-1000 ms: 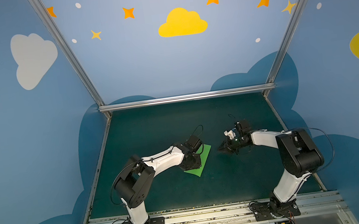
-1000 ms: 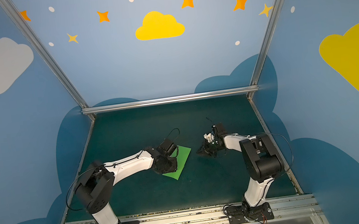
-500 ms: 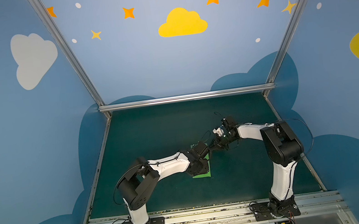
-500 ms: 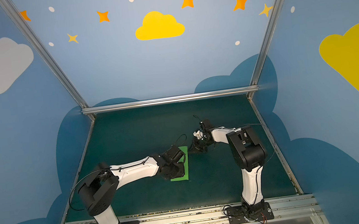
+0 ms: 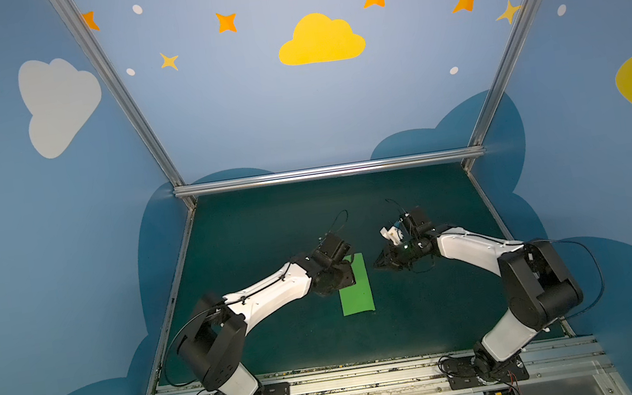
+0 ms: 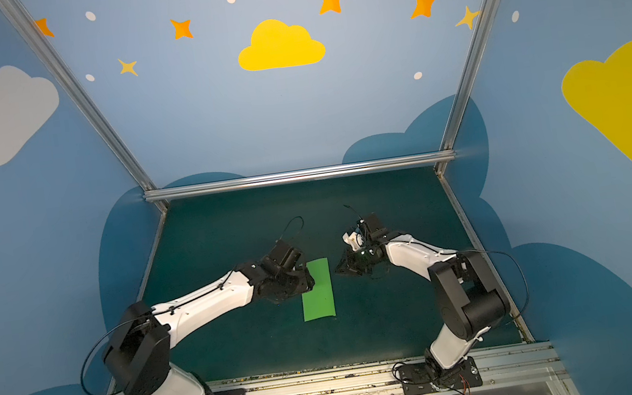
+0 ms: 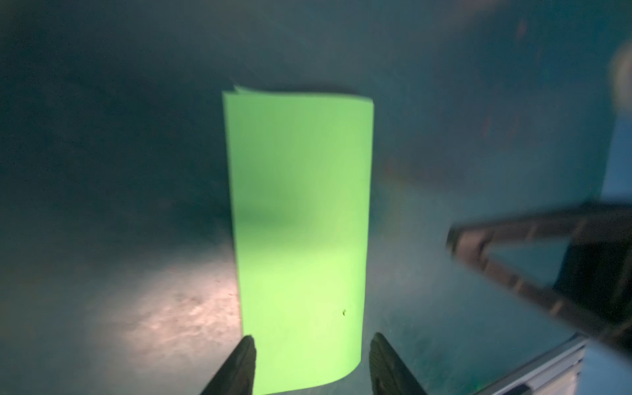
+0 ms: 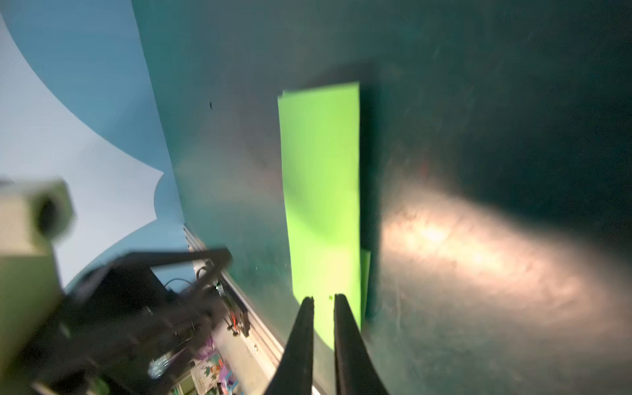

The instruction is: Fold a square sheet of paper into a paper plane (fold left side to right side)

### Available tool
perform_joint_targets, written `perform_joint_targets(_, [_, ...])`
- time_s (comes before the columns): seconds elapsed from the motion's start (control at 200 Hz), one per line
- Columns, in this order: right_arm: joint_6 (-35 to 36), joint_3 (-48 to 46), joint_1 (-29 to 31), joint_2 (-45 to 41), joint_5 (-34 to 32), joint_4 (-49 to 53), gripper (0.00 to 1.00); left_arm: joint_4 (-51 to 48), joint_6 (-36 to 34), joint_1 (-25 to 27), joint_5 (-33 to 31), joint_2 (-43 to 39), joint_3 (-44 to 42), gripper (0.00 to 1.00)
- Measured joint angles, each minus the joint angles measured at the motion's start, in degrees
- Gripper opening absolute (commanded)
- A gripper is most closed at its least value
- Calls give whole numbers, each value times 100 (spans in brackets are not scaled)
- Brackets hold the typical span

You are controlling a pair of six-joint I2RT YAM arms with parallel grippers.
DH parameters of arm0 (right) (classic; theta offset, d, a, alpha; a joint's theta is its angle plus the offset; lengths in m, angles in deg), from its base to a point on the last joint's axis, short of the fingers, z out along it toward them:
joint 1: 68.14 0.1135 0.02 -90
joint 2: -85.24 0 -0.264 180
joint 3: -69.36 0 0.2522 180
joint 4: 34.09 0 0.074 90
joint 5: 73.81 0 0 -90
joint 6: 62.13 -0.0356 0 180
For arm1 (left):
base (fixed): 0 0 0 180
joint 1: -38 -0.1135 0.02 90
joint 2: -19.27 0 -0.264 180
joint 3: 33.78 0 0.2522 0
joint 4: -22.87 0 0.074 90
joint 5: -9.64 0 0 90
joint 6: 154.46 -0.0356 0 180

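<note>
The square sheet of paper is bright green and lies on the dark mat, folded into a narrow rectangle. Its loose long edge lifts slightly in the right wrist view. My left gripper hangs open over the paper's left edge. One black finger shows on each side of the strip's near end. My right gripper is shut and empty, just right of the paper with its tips pointing at it. No paper plane is in view.
The dark teal mat is bounded by an aluminium rail at the back, slanted side posts, and the slotted base rail in front, where both arm bases are bolted. Blue painted walls close in three sides.
The paper went from a tilted, wider shape to a straight narrow strip. Both grippers met over it half a second ago and have drawn apart. The left jaws have opened.
</note>
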Motion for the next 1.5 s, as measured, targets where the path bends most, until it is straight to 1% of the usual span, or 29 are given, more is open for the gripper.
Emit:
perform_joint_targets(0.04, [-63, -101, 118, -28, -22, -31, 0, 20, -9, -125, 4, -50, -87, 61])
perform_joint_targets(0.2, [-179, -304, 529, -31, -125, -136, 0, 136, -24, -468, 138, -111, -555, 67])
perform_joint_targets(0.32, [-254, -308, 662, -7, -192, -269, 0, 291, 2, -542, 308, -114, -817, 69])
perform_joint_targets(0.521, [-295, -304, 693, 295, -304, -446, 0, 605, 74, -542, 544, -114, -1051, 70])
perform_joint_targets(0.896, [-269, -291, 693, 866, -455, -584, 0, 944, 197, -542, 748, -46, -1191, 74])
perform_joint_targets(1.191, [-240, -330, 654, 901, -424, -654, 0, 1241, 334, -542, 970, 168, -1300, 76])
perform_joint_targets(1.502, [-238, -369, 632, 903, -378, -717, 0, 1869, 446, -544, 1305, 380, -1298, 77])
